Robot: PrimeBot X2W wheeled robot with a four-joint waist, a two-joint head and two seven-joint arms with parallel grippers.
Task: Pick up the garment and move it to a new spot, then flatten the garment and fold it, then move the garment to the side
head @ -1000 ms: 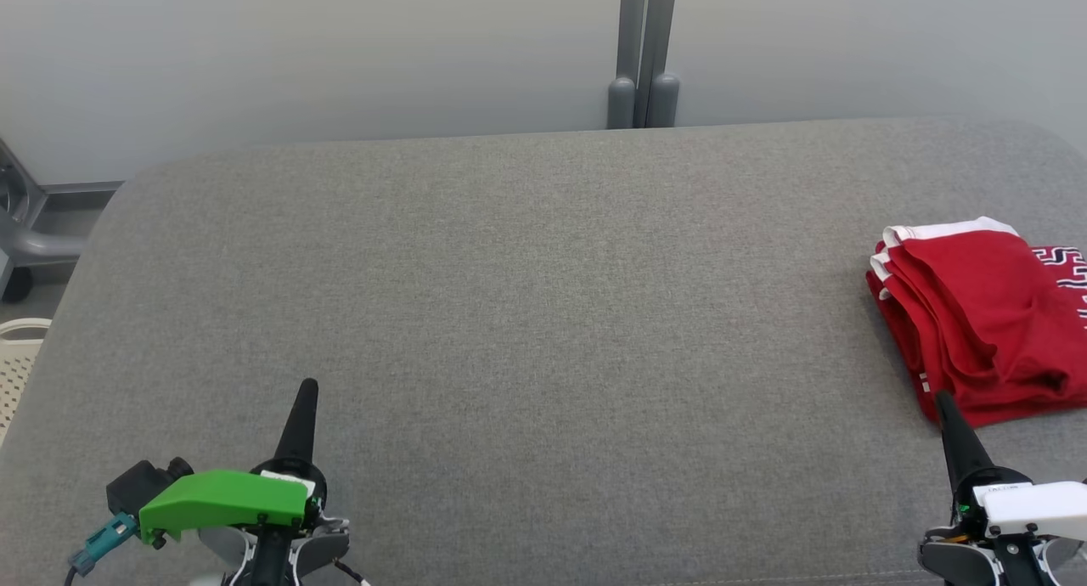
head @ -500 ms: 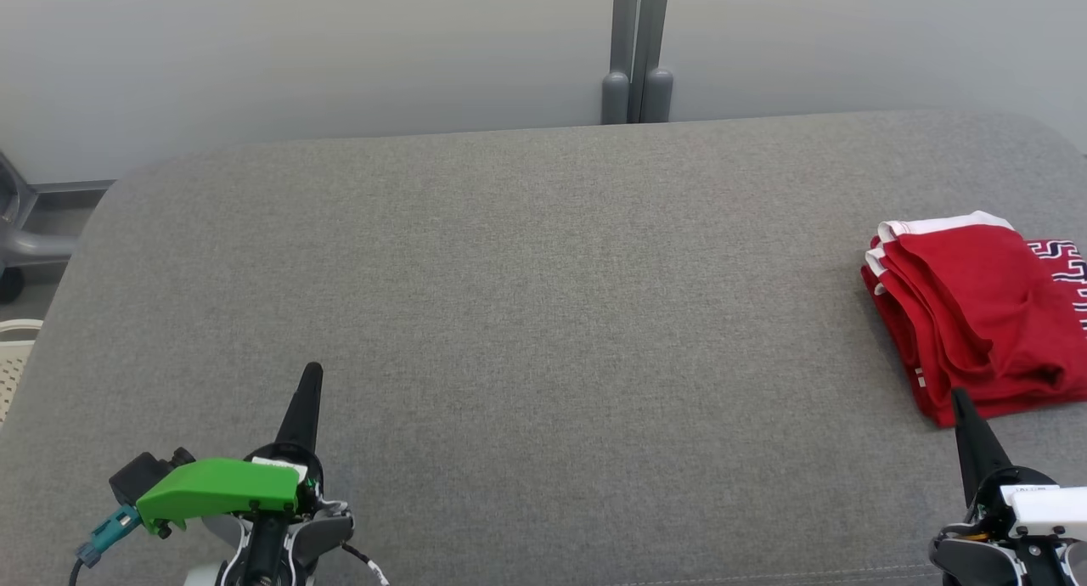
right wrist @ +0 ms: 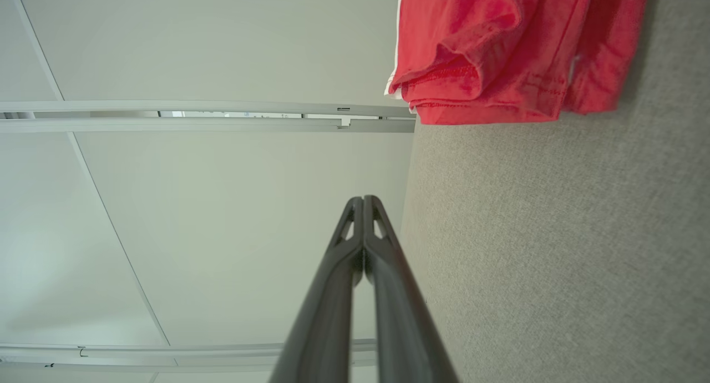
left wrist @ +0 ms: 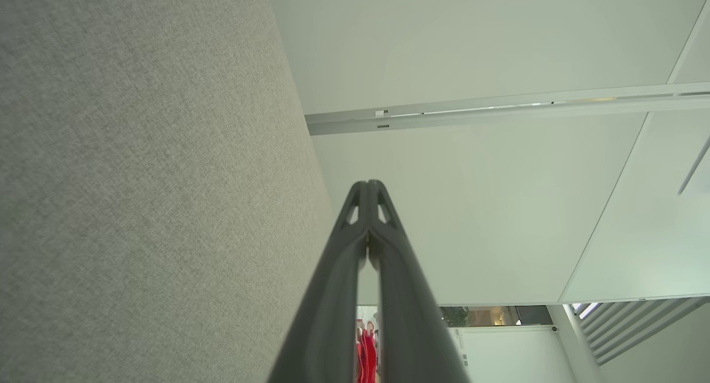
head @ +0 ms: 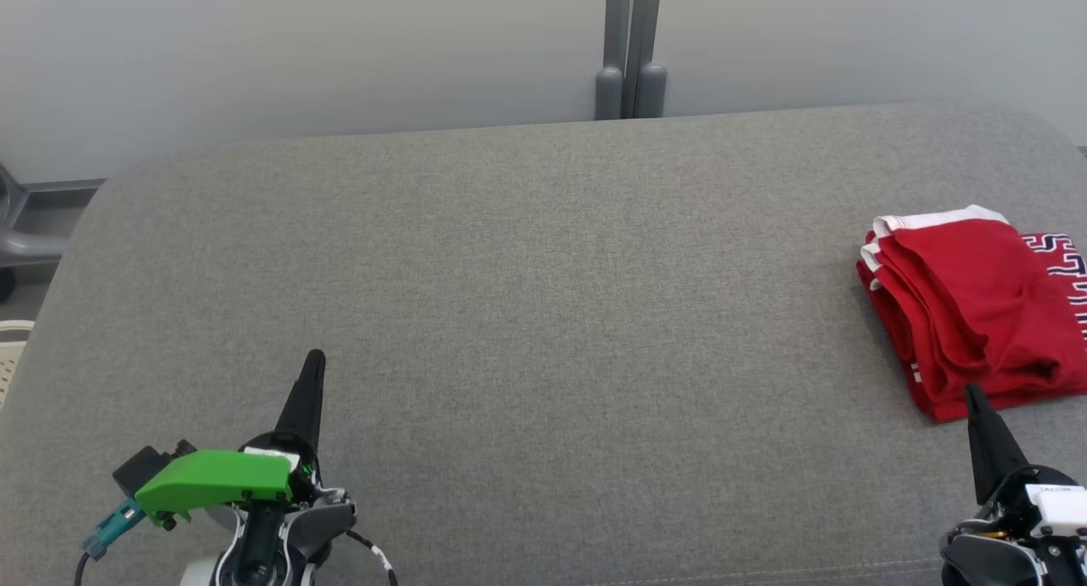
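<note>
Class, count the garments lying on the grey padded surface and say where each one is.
1. The folded red garment lies at the right of the grey surface, just beyond the right gripper. The patterned cloth beside it runs out of frame; possibly a second piece.

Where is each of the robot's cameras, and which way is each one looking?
Head view: up on the head, looking forward and down at the grey fabric surface; left hand lower left, right hand lower right.
Left wrist view: on the left wrist, looking along its shut fingers, past the surface at a pale wall.
Right wrist view: on the right wrist, looking along its shut fingers toward the red garment.
Shared: head and right wrist views both show the red garment and the surface.
</note>
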